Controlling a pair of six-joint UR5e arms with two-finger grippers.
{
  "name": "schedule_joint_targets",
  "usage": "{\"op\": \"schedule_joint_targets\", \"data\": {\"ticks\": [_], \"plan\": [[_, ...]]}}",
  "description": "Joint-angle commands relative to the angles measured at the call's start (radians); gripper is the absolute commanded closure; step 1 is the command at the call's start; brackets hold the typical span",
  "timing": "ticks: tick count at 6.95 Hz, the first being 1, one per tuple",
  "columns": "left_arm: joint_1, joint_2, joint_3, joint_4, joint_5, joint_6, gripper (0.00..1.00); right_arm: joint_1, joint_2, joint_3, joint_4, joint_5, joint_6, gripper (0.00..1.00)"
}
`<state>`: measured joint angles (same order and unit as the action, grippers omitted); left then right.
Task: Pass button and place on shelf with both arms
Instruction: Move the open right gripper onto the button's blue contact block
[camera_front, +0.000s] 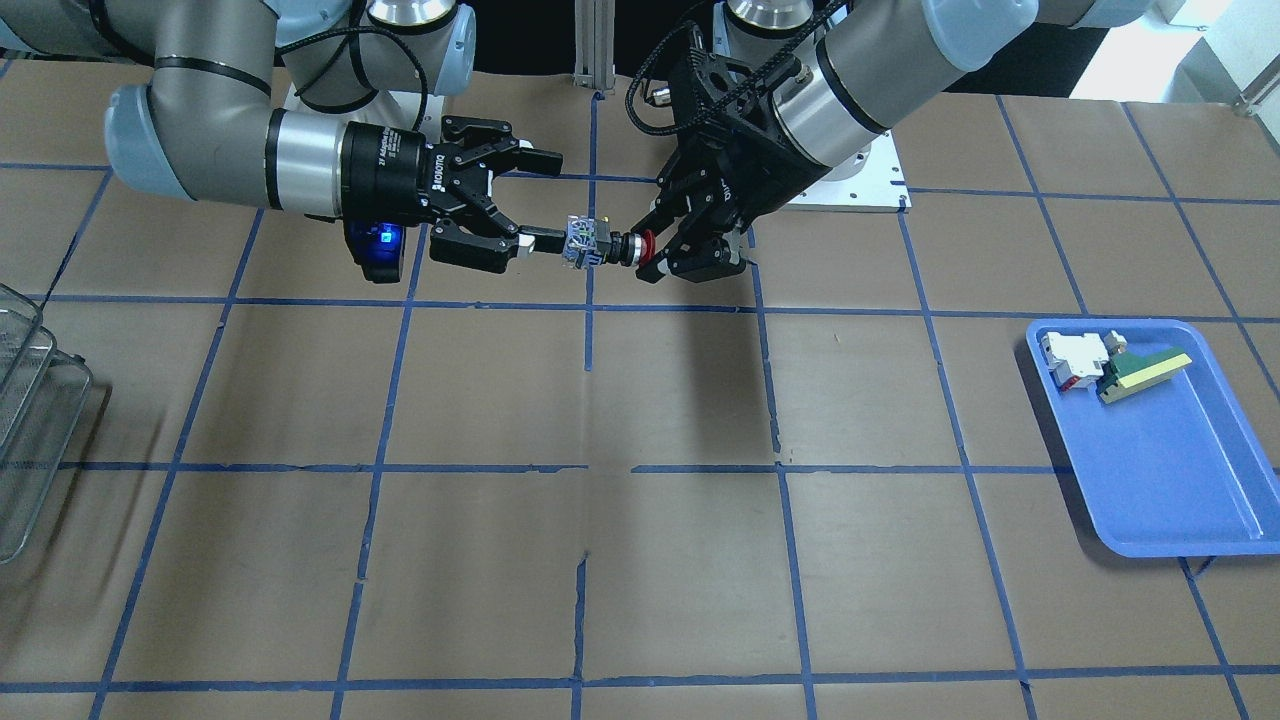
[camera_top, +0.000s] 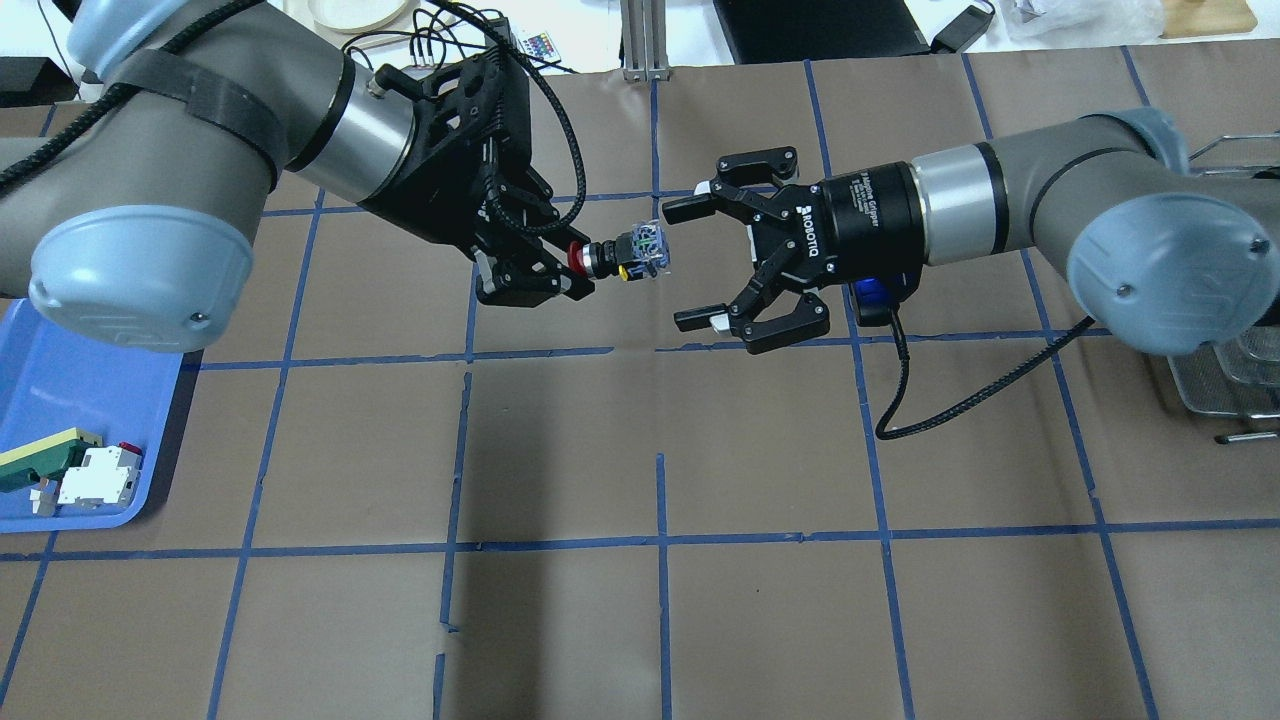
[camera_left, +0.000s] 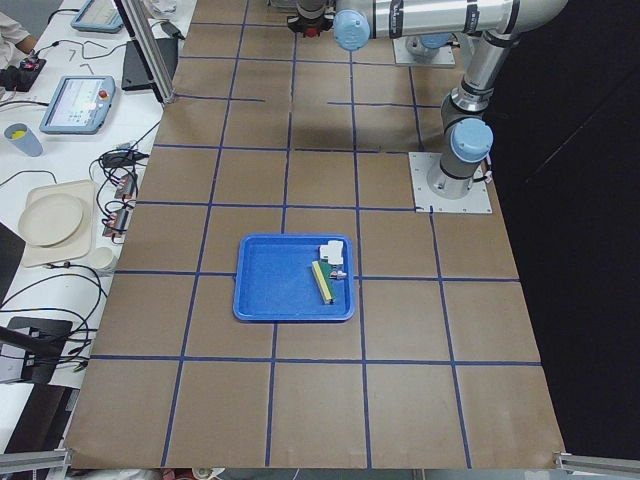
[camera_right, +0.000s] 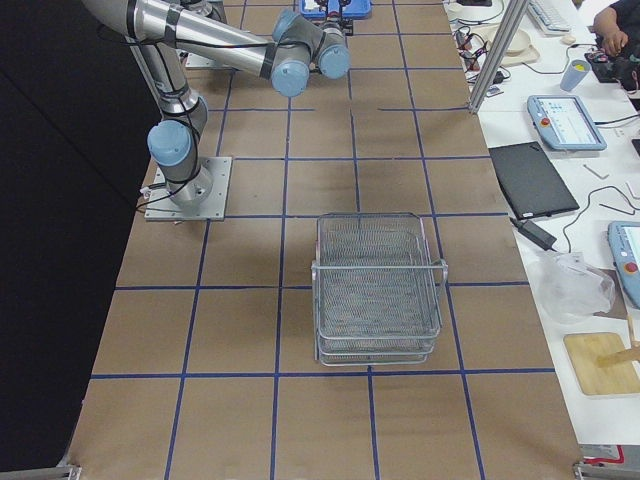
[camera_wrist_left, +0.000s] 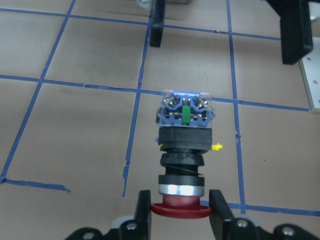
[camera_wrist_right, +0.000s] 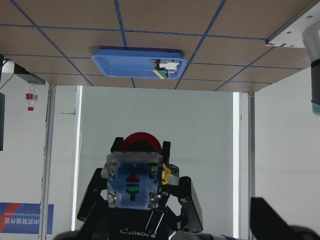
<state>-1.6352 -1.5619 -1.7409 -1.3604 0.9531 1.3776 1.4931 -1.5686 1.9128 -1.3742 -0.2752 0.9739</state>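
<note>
A brown table (camera_top: 640, 600), marked into squares with blue tape, is seen from above. Two grey arms are reached in over it: the left arm (camera_top: 200, 170) from the left, the right arm (camera_top: 1080, 220) from the right, and they meet above the middle of the table's far half. A wire shelf (camera_right: 378, 290) is stood at the right end of the table, well apart from both arms. A blue tray (camera_front: 1170, 480) is laid at the left end.

The left claw (camera_top: 575, 275) is clenched on the red head of the button (camera_top: 625, 257), which is held level in the air, its pale rear block pointed to the right. The right claw (camera_top: 688, 265) is spread wide and faces that block. Its fingertips are placed just beside the block, one to each side, and nothing is gripped by it.

The step in hand is judged to be the pass, with the button not yet taken over. For the next move, the right claw would need to be eased a little further left until the rear block lies squarely between its fingers, then closed. Only afterwards should the left claw be released and the button be carried right to the shelf.
</note>
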Motion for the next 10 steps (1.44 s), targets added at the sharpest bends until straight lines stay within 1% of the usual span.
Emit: {"op": "schedule_joint_targets", "data": {"ticks": [1,2,3,4,5,7,10], "plan": [[0.000,0.002,0.000,0.001,-0.001,0.000,0.73,0.006,0.015,-0.009,-0.008,-0.007,0.014,0.02],[-0.002,0.002,-0.002,0.001,-0.001,0.000,0.73,0.006,0.015,-0.015,-0.012,-0.006,0.017,0.02],[0.000,0.005,-0.008,0.001,-0.001,0.000,0.73,0.006,0.015,-0.017,-0.046,-0.006,0.038,0.02],[0.000,0.006,-0.008,0.001,-0.001,0.000,0.73,0.006,0.021,-0.027,-0.137,-0.004,0.128,0.02],[0.000,0.006,-0.008,0.001,-0.001,0.000,0.73,0.006,0.024,-0.015,-0.216,-0.001,0.200,0.02],[-0.002,0.005,-0.008,0.001,-0.001,0.001,0.73,0.007,0.047,-0.012,-0.218,-0.010,0.200,0.02],[0.000,0.005,-0.008,0.003,-0.002,0.001,0.73,0.030,0.044,0.009,-0.218,-0.012,0.206,0.02]]}}
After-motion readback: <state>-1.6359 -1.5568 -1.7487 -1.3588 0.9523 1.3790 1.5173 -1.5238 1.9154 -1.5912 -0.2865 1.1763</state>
